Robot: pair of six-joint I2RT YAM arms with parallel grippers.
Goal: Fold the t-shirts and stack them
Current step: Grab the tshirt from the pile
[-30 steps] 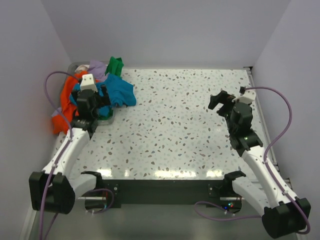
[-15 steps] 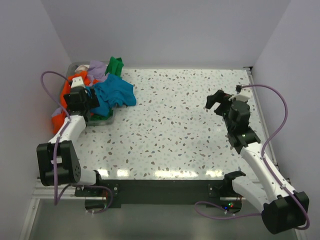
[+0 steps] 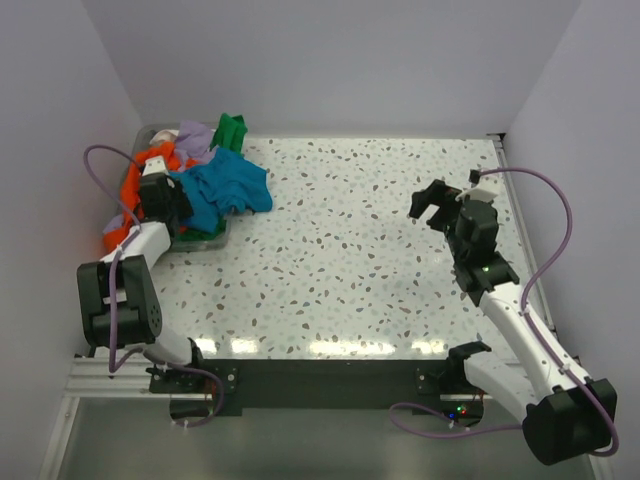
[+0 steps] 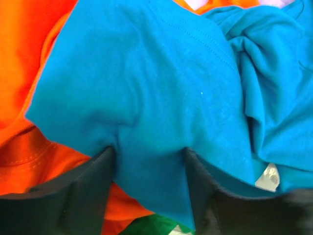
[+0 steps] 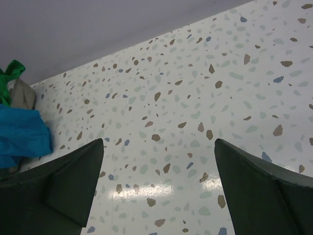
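The t-shirts lie in a heap at the table's far left. The large teal one [image 3: 230, 188] is on top and spills onto the table. The orange one [image 3: 133, 190] lies to its left, with the lavender one [image 3: 195, 138] and the green one [image 3: 231, 130] behind. My left gripper [image 3: 176, 205] is pressed down into the heap. In the left wrist view its fingers [image 4: 93, 181] stand partly apart with a flat stretch of teal shirt [image 4: 146, 98] between them, and orange [image 4: 29, 73] and green [image 4: 156, 226] show below. My right gripper [image 3: 428, 203] hangs open over bare table at the right, holding nothing.
The heap sits in a low grey bin [image 3: 150, 131] in the far left corner, against the walls. In the right wrist view the speckled table [image 5: 195, 98] stretches away, with the teal [image 5: 22, 137] and green [image 5: 10, 73] cloth at far left.
My left arm swung left and down into the heap, and its fingers have come closer together around teal cloth. The right gripper edged slightly left.
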